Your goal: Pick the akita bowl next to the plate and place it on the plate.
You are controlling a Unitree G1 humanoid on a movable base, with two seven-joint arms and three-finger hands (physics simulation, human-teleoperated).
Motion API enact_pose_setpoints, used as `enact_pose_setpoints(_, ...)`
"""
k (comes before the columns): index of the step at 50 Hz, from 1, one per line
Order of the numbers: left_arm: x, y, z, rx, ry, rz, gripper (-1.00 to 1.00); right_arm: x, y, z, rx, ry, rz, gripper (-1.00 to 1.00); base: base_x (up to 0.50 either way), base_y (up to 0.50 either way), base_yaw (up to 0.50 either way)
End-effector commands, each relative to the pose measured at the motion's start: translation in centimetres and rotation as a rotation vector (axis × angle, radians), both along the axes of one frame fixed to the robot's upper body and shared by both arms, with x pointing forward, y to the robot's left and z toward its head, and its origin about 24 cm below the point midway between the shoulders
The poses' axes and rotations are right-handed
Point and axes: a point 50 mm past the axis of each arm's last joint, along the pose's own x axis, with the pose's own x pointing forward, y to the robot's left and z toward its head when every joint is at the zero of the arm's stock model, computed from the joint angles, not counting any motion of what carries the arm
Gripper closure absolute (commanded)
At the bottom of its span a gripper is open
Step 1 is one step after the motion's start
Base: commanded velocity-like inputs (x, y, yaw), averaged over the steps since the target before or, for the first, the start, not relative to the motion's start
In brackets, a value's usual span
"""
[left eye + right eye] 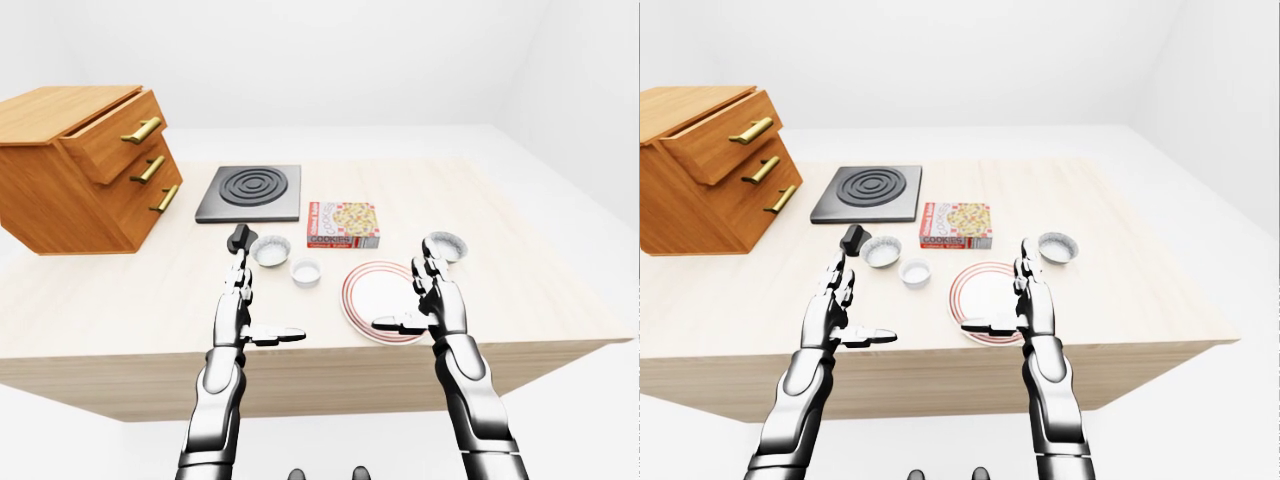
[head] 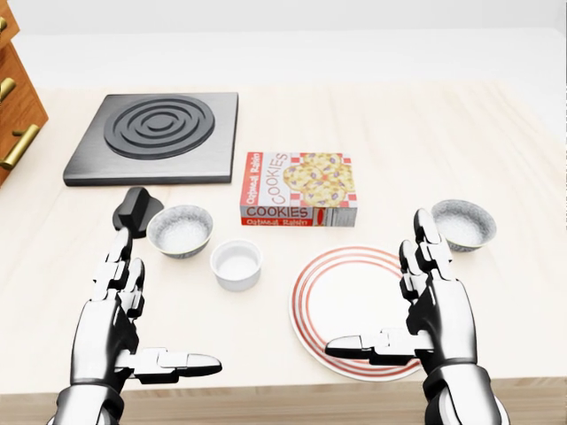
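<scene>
Plain white room, with a light wooden desk (image 2: 496, 124) filling most of the head view. Red-ringed plate (image 2: 350, 301) sits lower center-right, and the akita bowl (image 2: 463, 222) is just beside it at the upper right, not touching. Right hand (image 2: 425, 310) hovers over the plate's right edge, fingers released and spread. Left hand (image 2: 124, 328) is released too, at lower left, below a second bowl (image 2: 180, 229) and a white ramekin (image 2: 236, 263). Cookie box (image 2: 299, 189) and stove plate (image 2: 155, 137) sit higher up.
</scene>
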Motion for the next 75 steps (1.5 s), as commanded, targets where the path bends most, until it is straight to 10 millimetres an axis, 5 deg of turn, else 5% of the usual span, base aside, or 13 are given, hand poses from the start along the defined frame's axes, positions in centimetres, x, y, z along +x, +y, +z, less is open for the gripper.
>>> enact_pose_setpoints(1,-0.1,-0.1,0.1,-0.001,0.0,-0.001,-1.0,0.0,-0.1,0.0,0.0,0.0,-0.003,-1.0,-0.03,-0.18,0.0)
enact_pose_setpoints(35,-0.1,0.0,0.0,-0.003,0.002,-0.001,-1.0,-0.2,0.6,0.6,-0.01,-0.011,0.039,-1.0,-0.01,-0.1,0.0)
enact_pose_setpoints(75,-0.3,0.0,0.7,-0.016,-0.019,0.005,-1.0,0.0,0.0,0.7,-0.014,-0.035,0.004,-1.0,0.32,0.0,0.0)
